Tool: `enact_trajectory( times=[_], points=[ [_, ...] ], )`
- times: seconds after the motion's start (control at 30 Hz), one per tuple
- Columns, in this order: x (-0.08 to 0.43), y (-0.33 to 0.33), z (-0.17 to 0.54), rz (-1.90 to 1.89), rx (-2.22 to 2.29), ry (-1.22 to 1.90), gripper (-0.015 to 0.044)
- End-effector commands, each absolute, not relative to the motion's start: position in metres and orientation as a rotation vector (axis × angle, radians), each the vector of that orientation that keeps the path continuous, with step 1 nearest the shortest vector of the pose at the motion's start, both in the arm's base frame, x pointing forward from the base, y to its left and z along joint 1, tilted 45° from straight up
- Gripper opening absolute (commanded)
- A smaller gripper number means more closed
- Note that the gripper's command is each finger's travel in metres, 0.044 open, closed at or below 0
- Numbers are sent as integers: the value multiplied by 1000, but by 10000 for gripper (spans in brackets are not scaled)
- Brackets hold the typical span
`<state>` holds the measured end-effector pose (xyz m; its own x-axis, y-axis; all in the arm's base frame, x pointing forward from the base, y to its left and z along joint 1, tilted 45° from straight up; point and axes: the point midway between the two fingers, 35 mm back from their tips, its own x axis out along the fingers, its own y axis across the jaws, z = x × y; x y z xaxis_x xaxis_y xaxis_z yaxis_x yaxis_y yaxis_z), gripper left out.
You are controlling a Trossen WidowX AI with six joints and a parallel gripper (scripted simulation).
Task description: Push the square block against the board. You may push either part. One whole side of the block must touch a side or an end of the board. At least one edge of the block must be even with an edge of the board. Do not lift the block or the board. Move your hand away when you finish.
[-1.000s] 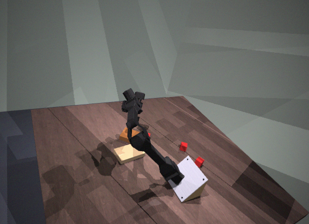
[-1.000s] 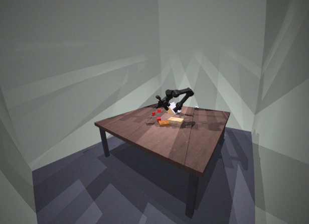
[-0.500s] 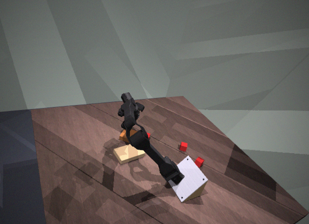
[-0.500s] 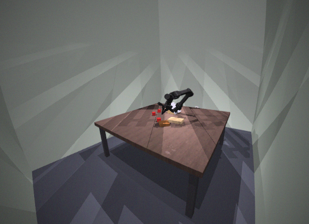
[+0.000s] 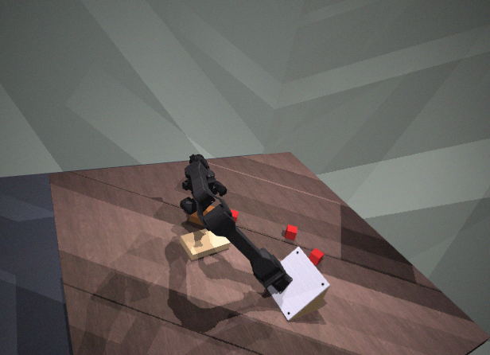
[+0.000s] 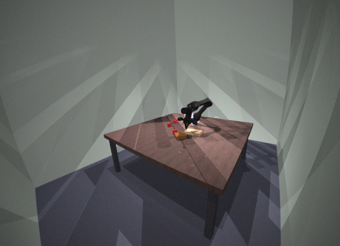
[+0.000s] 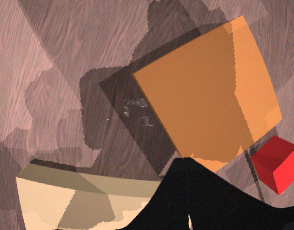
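Note:
The orange square block point(image 5: 195, 219) point(image 6: 180, 135) point(image 7: 194, 90) lies flat on the table, turned at an angle to the board. The pale wooden board point(image 5: 202, 246) point(image 6: 194, 132) point(image 7: 41, 200) lies flat beside it, with a gap between their facing sides in the wrist view. My gripper point(image 6: 186, 128) point(image 7: 181, 165) is shut and empty, pointing down. In the wrist view its tips overlap the block's near corner and the fingers cover part of the board. I cannot tell whether the tips touch the block. In the top view the arm hides part of both.
A red cube point(image 5: 234, 216) point(image 6: 174, 131) point(image 7: 279, 162) lies close to the block. Two more red cubes, one point(image 5: 291, 232) point(image 6: 169, 124) and another point(image 5: 316, 256) point(image 6: 175, 121), lie farther off. A white sloped plate point(image 5: 306, 279) on a wooden wedge stands by the arm's base.

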<state>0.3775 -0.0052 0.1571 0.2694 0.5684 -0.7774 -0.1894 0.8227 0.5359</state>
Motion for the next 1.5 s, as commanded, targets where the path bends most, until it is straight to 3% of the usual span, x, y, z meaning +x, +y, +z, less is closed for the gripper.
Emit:
enact_trajectory(
  times=[0.0,0.4,0.6,1.47],
  points=[
    [370,10,160,546,489,1265,0],
    [359,28,166,560,627,1348,0],
    [367,66,129,564,628,1346,0],
    [349,67,128,564,628,1348,0]
  ],
)
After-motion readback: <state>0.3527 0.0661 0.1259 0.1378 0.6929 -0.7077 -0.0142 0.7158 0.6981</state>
